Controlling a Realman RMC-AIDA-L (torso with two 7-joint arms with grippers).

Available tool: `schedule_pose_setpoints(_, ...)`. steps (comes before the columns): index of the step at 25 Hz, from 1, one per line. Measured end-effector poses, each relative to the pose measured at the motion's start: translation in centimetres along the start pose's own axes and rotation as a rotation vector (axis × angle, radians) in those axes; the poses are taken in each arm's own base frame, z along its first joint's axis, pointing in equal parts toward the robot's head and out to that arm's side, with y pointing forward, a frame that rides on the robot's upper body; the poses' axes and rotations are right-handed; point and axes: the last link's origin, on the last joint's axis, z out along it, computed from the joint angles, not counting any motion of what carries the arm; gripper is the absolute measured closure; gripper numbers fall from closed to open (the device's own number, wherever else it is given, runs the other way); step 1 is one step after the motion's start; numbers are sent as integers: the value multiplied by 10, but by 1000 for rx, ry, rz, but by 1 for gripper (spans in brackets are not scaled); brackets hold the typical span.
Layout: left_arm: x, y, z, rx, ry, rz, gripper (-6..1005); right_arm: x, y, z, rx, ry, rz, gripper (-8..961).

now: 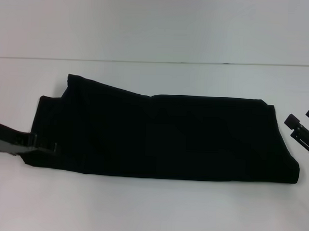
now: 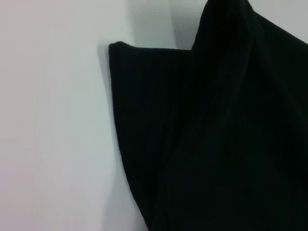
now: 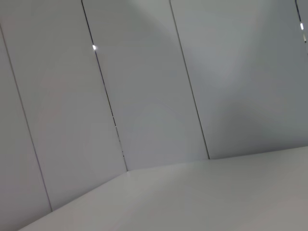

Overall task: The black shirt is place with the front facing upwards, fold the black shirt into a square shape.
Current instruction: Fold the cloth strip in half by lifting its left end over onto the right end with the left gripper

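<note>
The black shirt (image 1: 159, 133) lies on the white table (image 1: 151, 206), folded into a long band that runs left to right. Its white letters and neck label are hidden. A corner of it sticks out at the back left. My left gripper (image 1: 44, 144) is at the shirt's left end, over its edge. The left wrist view shows a folded corner of the shirt (image 2: 202, 134) close up on the table. My right gripper (image 1: 302, 116) is open and empty, just off the shirt's right end. The right wrist view shows no shirt.
The table's far edge (image 1: 156, 62) meets a pale wall behind the shirt. The right wrist view shows grey wall panels (image 3: 144, 86) and a strip of table. Bare table lies in front of the shirt.
</note>
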Motion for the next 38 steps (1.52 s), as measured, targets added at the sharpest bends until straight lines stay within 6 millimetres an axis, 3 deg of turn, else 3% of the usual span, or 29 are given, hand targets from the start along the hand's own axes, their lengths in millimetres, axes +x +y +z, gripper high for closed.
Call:
schedule_pose_setpoints(22,6,3,-2,-6,14,29,271,-1,-1,3,1,-1,-1,199)
schedule_pose_setpoints(33,7,8,1,-7,-3,49,651,-1,0,3,1,-4,3,199)
schedule_pose_setpoints(38,7,9,2,-4,-11,51,506,-1,0,2,0,-5,4,199)
